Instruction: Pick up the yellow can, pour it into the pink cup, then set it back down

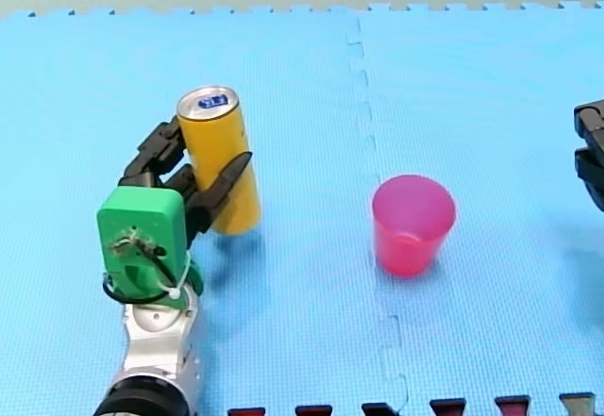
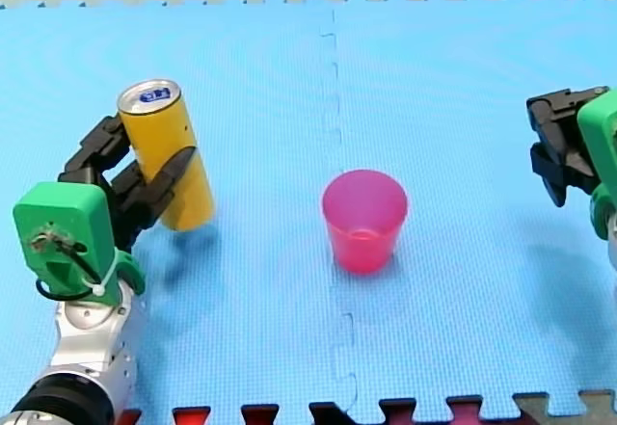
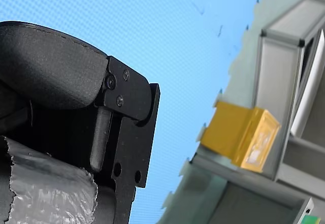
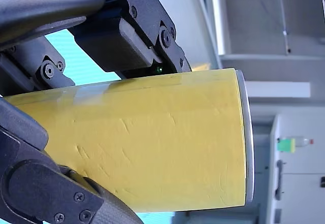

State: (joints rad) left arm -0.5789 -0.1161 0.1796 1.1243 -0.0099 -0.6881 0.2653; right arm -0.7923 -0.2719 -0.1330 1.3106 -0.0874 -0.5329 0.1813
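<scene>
Your left robot hand [image 1: 184, 190] has the yellow can [image 1: 215, 142] in a closed grasp at the left of the frame. One finger crosses the can's front at mid-height and the others wrap round its far side. In the second wrist view the fingers [image 4: 127, 36] press against the can's wall [image 4: 152, 142] from both sides, so the hold looks firm to me. The can's long axis is close to upright, with the silver top leaning toward the upper left of the frame. Its base is at or just above the blue foam mat [image 1: 472, 86]; you cannot tell from these views whether it has cleared the mat.

What matters for your next move is that the pink cup [image 1: 412, 223] stands upright, mouth up, to the right of the can. It sits slightly lower in the frame and well apart from the can, with bare mat between them. The can's top currently leans away from the cup, so I judge you will need to carry the can rightward. Then roll the wrist the opposite way, so the top swings over the cup's rim.

Your right robot hand [image 2: 564, 146] is at the right edge of the frame with nothing in it, and you cannot tell whether it is open or closed. It is nearer to the cup than to the can, but it has no part in this.
</scene>
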